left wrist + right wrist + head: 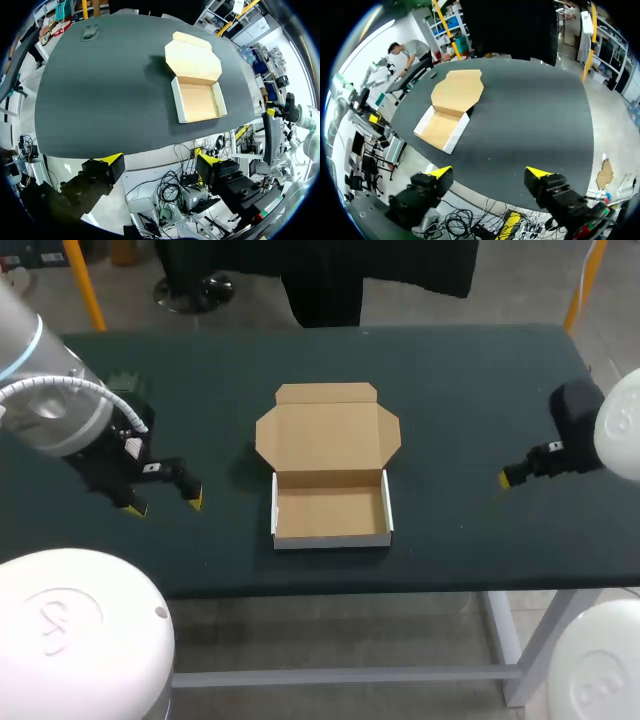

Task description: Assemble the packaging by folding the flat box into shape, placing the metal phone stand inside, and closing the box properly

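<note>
Counter (480, 390): dark green top, the box (330, 512) sits near its middle.

Box: brown cardboard, white on the outside walls. The tray part is already folded up, with four walls standing and the opening upward. The lid (328, 430) is open, tilted back and raised off the counter on the far side of the tray and joined to it along the back wall. The tuck flap at the lid's far edge is also off the counter. The tray interior shows only bare cardboard.

Left gripper (165, 504): hangs over the near left part of the counter, well apart from the box. The fingers (195, 502) are spread wide with nothing between them. From its wrist camera the gripper (161, 161) sits off the counter's near edge, and the box (199, 100) lies ahead of it, towards the right finger's side.

Right gripper (507, 480): over the right part of the counter, pointing towards the box and well apart from it. Its wrist camera shows the gripper (490, 173) with fingers (537, 172) apart and empty, and the box (441, 129) ahead, off to the left finger's side.

A small dark object (90, 32) lies near the far left corner of the counter, well apart from the box. It is too small to tell whether it is the stand.
</note>
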Motion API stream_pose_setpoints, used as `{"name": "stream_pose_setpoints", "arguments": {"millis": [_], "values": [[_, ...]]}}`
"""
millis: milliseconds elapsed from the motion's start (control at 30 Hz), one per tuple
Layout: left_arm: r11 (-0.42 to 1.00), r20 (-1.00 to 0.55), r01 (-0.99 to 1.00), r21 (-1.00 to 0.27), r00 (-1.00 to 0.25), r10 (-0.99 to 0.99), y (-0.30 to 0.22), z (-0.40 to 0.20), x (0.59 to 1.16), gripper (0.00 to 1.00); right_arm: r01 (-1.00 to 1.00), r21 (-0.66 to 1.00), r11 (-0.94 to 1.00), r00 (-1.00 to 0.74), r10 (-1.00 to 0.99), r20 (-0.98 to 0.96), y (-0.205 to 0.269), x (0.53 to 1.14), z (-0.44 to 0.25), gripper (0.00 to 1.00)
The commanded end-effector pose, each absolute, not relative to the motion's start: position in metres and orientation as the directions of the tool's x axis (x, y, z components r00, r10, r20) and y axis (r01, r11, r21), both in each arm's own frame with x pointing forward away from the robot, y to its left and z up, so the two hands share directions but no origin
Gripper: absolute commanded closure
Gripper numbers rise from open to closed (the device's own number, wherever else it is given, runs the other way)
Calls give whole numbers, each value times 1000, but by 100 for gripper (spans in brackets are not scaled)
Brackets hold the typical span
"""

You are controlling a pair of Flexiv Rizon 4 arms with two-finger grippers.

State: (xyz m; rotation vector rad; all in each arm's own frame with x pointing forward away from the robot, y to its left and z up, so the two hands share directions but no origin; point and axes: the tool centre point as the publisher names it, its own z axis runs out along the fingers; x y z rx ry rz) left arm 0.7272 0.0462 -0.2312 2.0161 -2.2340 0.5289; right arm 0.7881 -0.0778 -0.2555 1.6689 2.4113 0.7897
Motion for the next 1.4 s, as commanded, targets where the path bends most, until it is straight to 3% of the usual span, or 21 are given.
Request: {"name": "stream_pose_setpoints", "arguments": {"millis": [33, 1400], "values": [[56, 249, -978, -202, -107, -963, 47, -221, 716, 0, 851, 462, 250, -351, 925, 147, -78, 783, -247, 0], [-38, 172, -978, -207, 2, -985, 52, -223, 713, 0, 919, 366, 149, -207, 971, 123, -88, 784, -247, 0]]}}
